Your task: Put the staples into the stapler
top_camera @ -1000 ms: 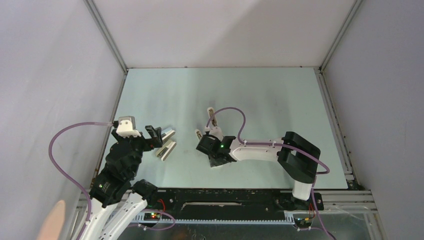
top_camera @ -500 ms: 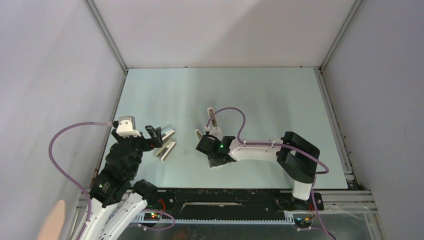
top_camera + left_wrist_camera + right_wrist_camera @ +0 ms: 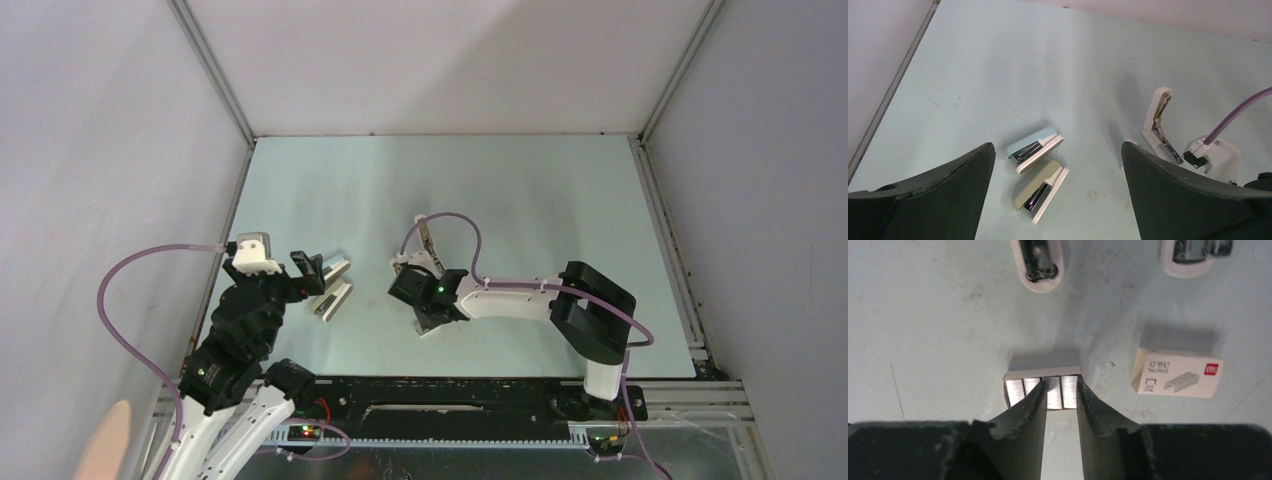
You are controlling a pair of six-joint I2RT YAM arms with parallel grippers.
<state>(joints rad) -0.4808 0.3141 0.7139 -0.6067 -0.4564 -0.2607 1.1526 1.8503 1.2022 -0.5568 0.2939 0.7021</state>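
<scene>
Beside the staples (image 3: 1045, 390), a white box (image 3: 1176, 372) reads No.0012; red logo (image 3: 1209, 369) unreadable.

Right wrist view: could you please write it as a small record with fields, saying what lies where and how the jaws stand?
staples: grey strips side by side in a shallow open tray, flat on the table
right gripper: jaws close together, one on each side of the two right-hand strips; whether they grip cannot be told
small box: white with a red mark, right of the staples in this view, apart from them
two white rounded ends: metal inside, cut off by the top edge
</scene>
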